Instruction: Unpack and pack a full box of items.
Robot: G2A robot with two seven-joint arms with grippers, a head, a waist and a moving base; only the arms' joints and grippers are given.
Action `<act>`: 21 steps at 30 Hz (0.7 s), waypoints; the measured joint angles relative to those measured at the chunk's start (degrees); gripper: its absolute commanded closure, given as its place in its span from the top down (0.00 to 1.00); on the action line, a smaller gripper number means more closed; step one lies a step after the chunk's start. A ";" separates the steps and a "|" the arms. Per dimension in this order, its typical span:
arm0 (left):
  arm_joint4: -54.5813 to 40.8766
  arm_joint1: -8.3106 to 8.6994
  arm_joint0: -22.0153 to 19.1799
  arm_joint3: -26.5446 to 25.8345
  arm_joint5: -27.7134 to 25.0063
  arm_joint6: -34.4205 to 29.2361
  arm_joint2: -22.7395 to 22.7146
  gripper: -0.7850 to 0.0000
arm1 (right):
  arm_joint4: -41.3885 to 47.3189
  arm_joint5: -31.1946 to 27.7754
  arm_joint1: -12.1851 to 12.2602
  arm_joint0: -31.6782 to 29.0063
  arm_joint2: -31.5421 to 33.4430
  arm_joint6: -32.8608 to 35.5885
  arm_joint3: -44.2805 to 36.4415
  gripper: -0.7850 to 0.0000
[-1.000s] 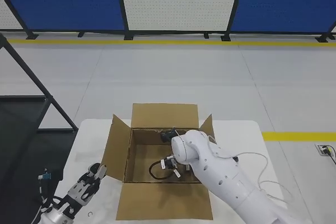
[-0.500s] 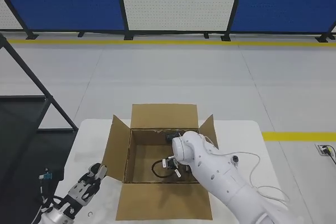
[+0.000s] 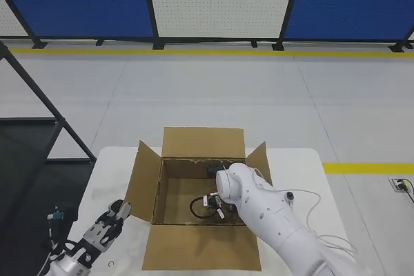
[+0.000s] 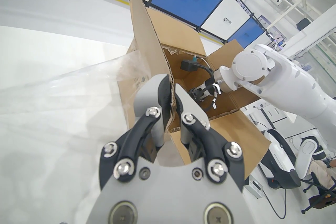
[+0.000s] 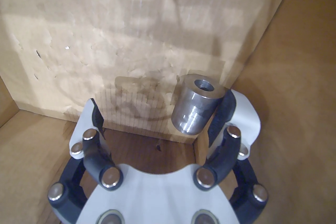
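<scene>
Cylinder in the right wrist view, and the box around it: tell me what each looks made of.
Cylinder: looks like machined metal, probably steel; grey, smooth, bright streaks down its side, a bored hole on top. Box: brown corrugated cardboard, matte; its flap shows a fluted cut edge.

Brown corrugated cardboard, matt, makes up the box; its inner liner is scuffed and torn in patches, and the cut flap edge shows rough fluting. Grey metal, smoothly turned, with a dull sheen and faint light streaks down its side, forms the cylinder. On the right gripper: glossy white plastic finger shells, matt black ridged pads, bright metal pin heads. On the left gripper: matt grey finger plates, matt black links, shiny metal screws. Clear plastic, glossy and creased, forms the film over the table, whose top is white and smooth
</scene>
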 measured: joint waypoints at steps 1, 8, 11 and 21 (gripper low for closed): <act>0.04 0.00 -0.06 0.03 0.00 -0.02 0.03 0.00 | 0.09 -0.29 -0.06 -0.01 0.08 0.04 0.18 0.69; 0.08 -0.03 -0.26 0.21 -0.01 -0.05 0.15 0.00 | 0.37 -1.68 -0.45 -0.08 0.67 -0.49 1.52 0.47; -0.02 -0.05 -0.28 0.25 0.12 -0.01 0.15 0.00 | 0.57 -2.21 -0.62 -0.08 0.98 -0.74 2.09 0.40; 0.33 -0.09 -0.28 0.37 0.09 -0.02 0.14 0.00 | 1.66 -4.60 -0.72 0.27 2.79 -2.55 2.57 0.00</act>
